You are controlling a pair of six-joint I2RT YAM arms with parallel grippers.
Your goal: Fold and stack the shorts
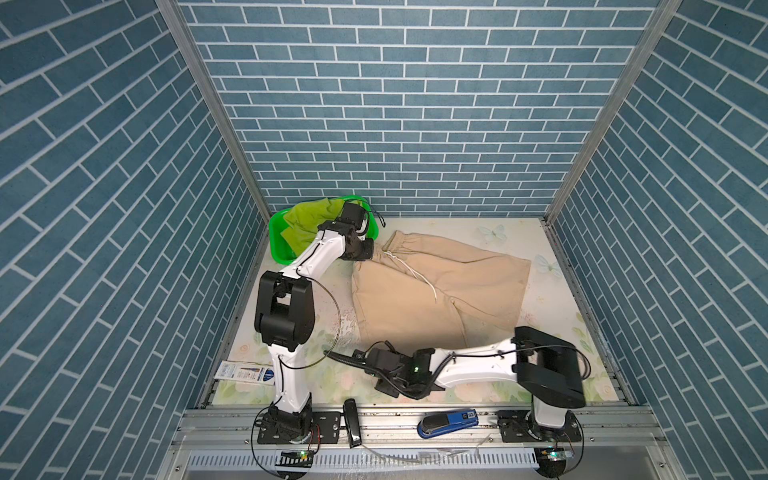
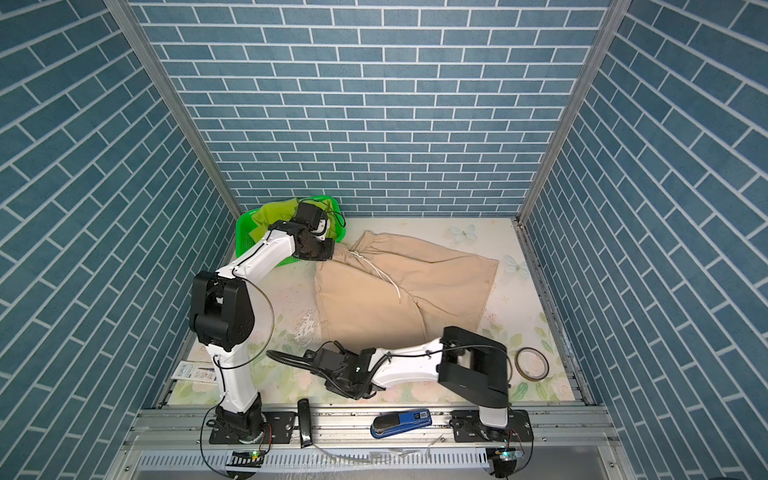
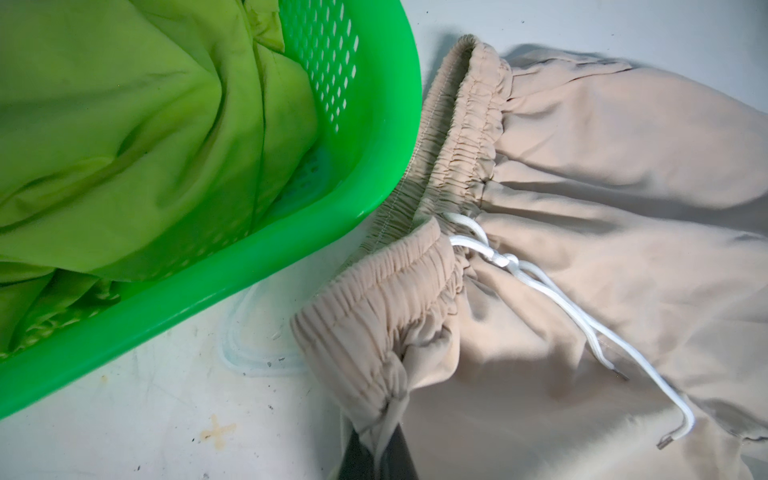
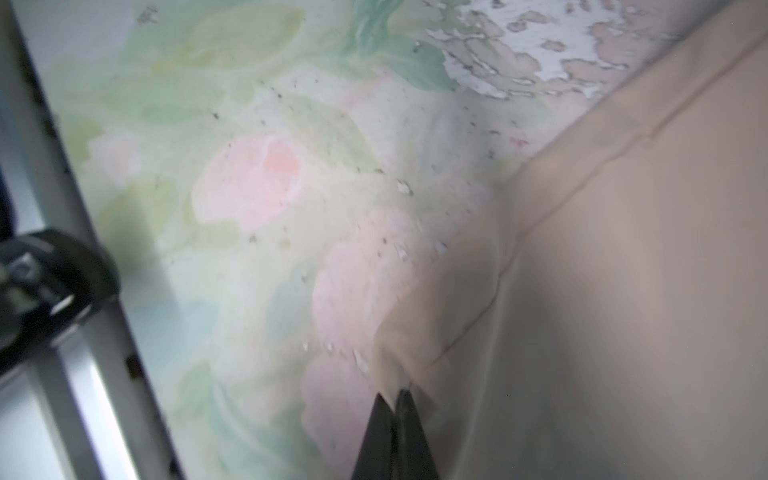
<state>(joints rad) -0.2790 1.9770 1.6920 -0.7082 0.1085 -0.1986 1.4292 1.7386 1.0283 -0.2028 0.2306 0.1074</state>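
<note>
Beige shorts (image 1: pixel 440 286) spread mid-table. Waistband at 11 o'clock pinched in left gripper (image 3: pixel 380 444), jaws closed tight. Hem corner at 7 o'clock pinched in right gripper (image 4: pixel 395 399), likewise closed. Lime green shorts (image 1: pixel 307 220) bunched in basket (image 1: pixel 276 245), 10 o'clock.

Far-left corner blocked by basket (image 1: pixel 276 245), just beside beige shorts (image 1: pixel 457 282). Open worktop (image 1: pixel 436 224) strip behind them. Tape ring (image 2: pixel 518 363) near right edge.

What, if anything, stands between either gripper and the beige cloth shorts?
Nothing visible. The left gripper is shut on the beige cloth shorts at the elastic waistband; the right gripper is shut on a hem corner.
</note>
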